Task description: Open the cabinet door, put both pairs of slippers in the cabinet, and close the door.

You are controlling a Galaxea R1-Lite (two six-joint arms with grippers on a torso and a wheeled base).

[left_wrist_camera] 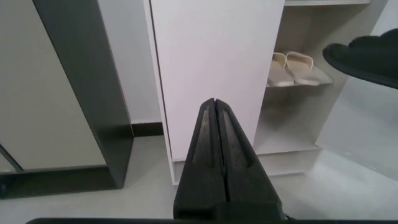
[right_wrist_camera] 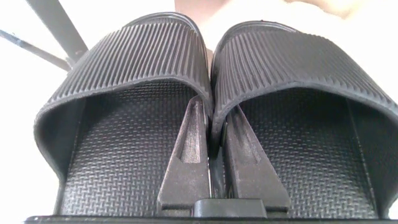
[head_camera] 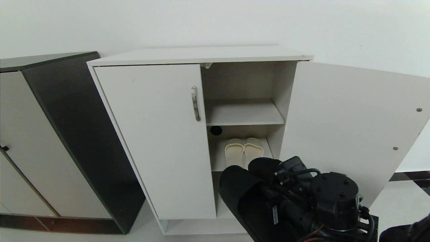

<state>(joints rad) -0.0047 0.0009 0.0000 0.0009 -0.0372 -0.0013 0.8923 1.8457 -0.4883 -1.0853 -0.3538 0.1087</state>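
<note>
While the left hand [left_wrist_camera: 214, 106] hangs pressed shut on nothing before the smooth white cabinet [head_camera: 154, 141], the closed left door carries a curved metal handle [head_camera: 195, 103]. Rounded cream slippers [head_camera: 243, 151] sit side by side on the lower shelf [head_camera: 218, 158]. Just outside, the right hand [right_wrist_camera: 214, 111] pinches the ribbed black slippers [right_wrist_camera: 143, 68] together by their inner edges, beside the flat open door [head_camera: 349, 127].

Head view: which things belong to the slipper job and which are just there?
Job:
- white cabinet
- its open right door
- cream slippers, on a shelf inside
- black slippers, clamped in the right gripper

Not the job:
- dark cabinet, beside the white one
- left gripper, shut, holding nothing
</note>
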